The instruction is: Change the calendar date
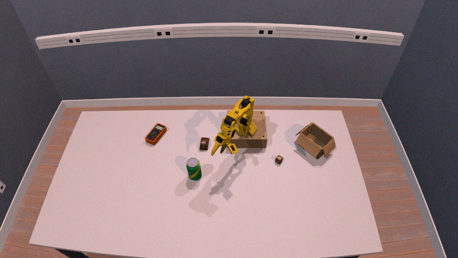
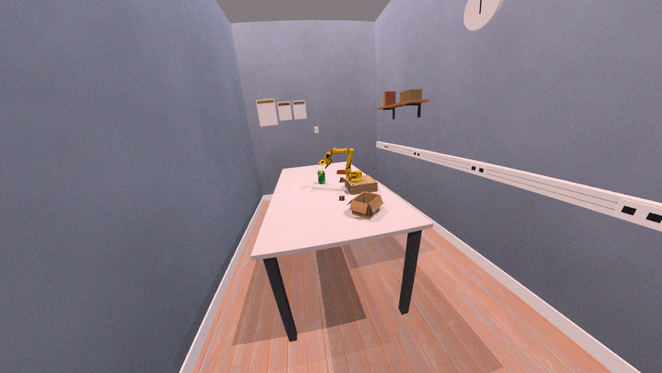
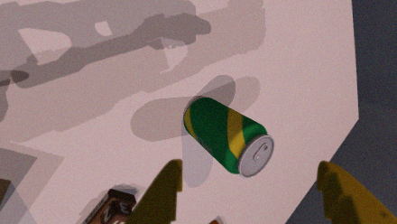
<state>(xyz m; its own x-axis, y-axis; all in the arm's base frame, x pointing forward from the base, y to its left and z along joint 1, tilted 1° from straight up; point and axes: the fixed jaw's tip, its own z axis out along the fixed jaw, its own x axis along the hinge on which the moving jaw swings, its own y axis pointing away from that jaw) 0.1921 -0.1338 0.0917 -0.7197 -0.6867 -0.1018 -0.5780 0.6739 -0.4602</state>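
My claw (image 1: 217, 153) (image 2: 326, 166) (image 3: 249, 163) hangs in the air, fingers parted, with nothing between them. Nearest me, on the left in the top view, the small dark tray (image 1: 204, 149) sits on the white surface (image 1: 256, 214) (image 2: 296, 226) (image 3: 311, 68). One brown cube (image 1: 203, 141) is in it; I can't tell whether it lies fully flat, and the month's name is too small for me to read. A green can (image 1: 194, 171) (image 2: 321, 177) (image 3: 216, 131) with yellow bands stands upright, farther out than the tray. The other cube (image 1: 278, 159) (image 2: 341, 198) lies outside the tray, to the right of my wooden base block (image 1: 248, 143) (image 2: 361, 188). Further out, an orange multimeter (image 1: 155, 133) (image 2: 341, 171) is on the left, and an open cardboard box (image 1: 309, 147) (image 2: 362, 207) on the right.
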